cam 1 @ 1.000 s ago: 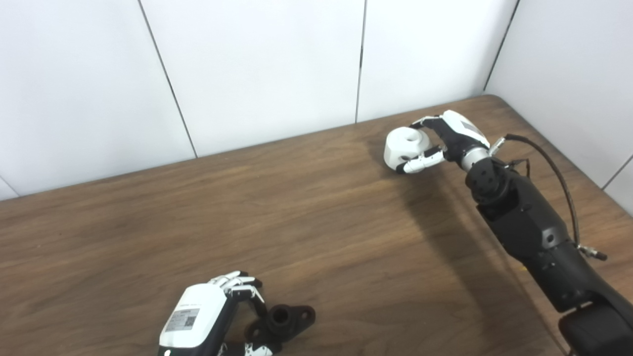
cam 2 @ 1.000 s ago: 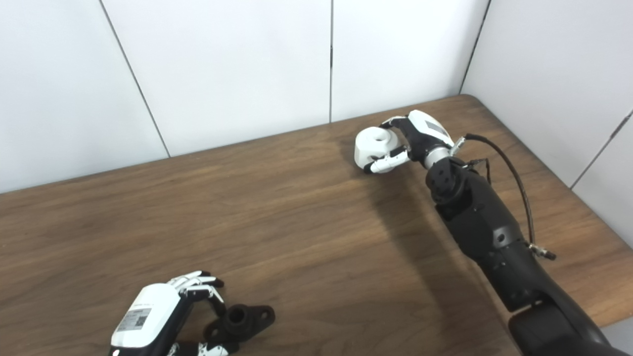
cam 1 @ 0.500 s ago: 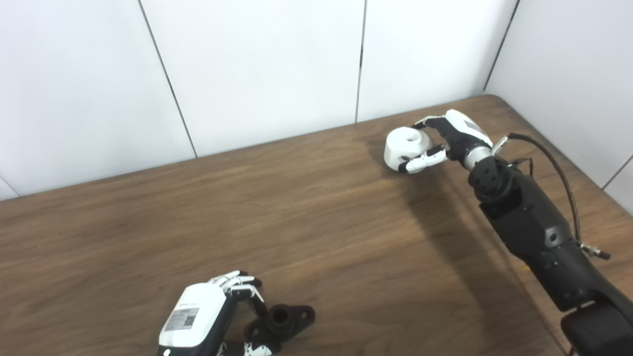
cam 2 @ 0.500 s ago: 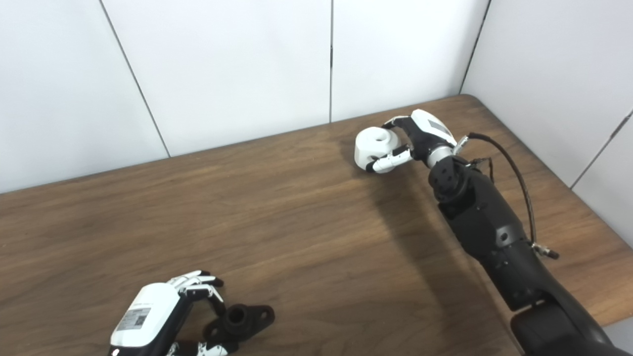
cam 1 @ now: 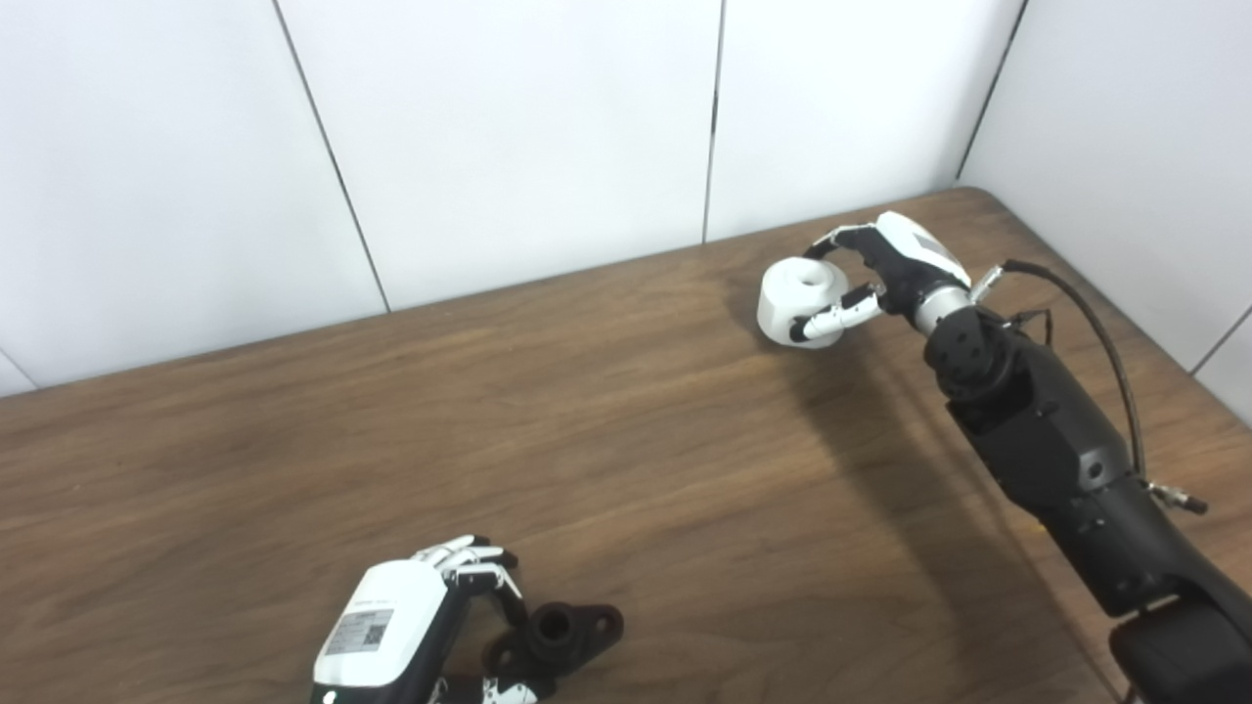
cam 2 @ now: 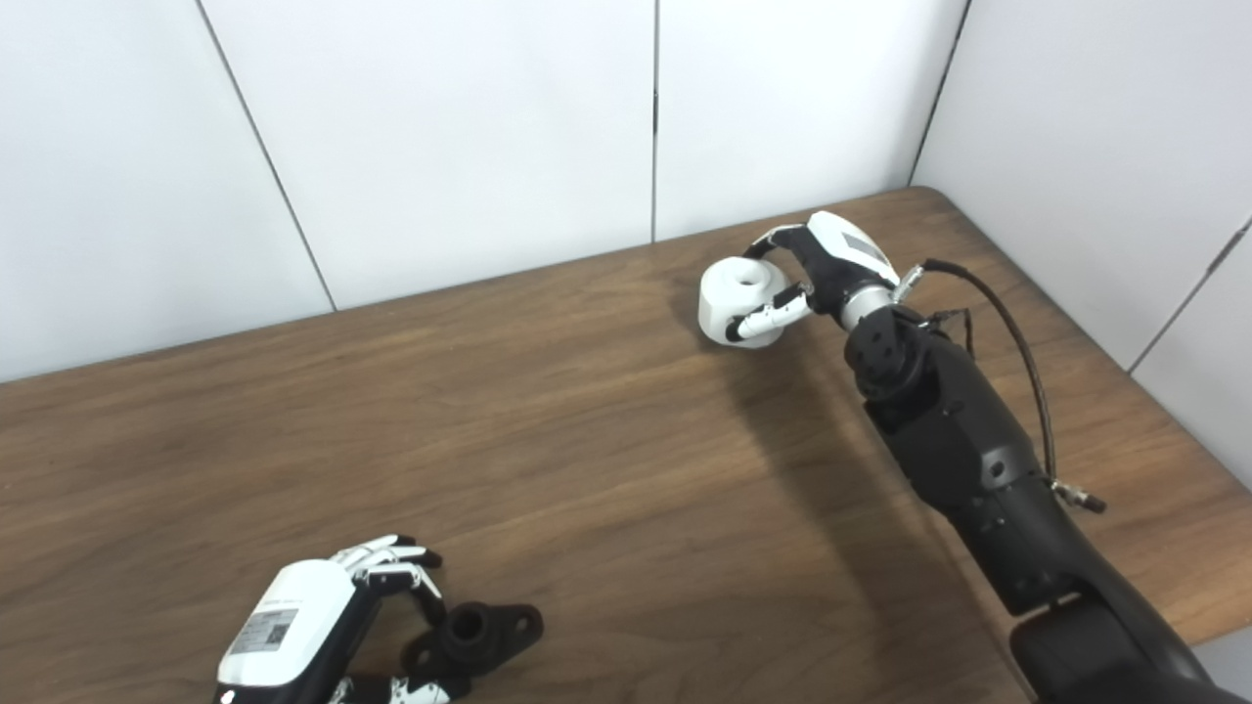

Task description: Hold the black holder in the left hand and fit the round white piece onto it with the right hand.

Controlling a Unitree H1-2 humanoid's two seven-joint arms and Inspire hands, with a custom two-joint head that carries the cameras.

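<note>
Right hand (cam 1: 895,264): you have its fingers and thumb wrapped around the round white piece (cam 1: 804,301), far right on the table (cam 1: 626,430) near the wall corner.

Left hand (cam 1: 411,626): at the near edge, fingers curled at the black holder (cam 1: 558,636), touching its left end. You cannot tell whether the grasp is firm; the holder lies flat on the wood.

A dark wood-grain table (cam 1: 606,411) carries a black holder (cam 1: 562,634) near its front edge and a round white piece (cam 1: 797,298) toward the far right corner
</note>
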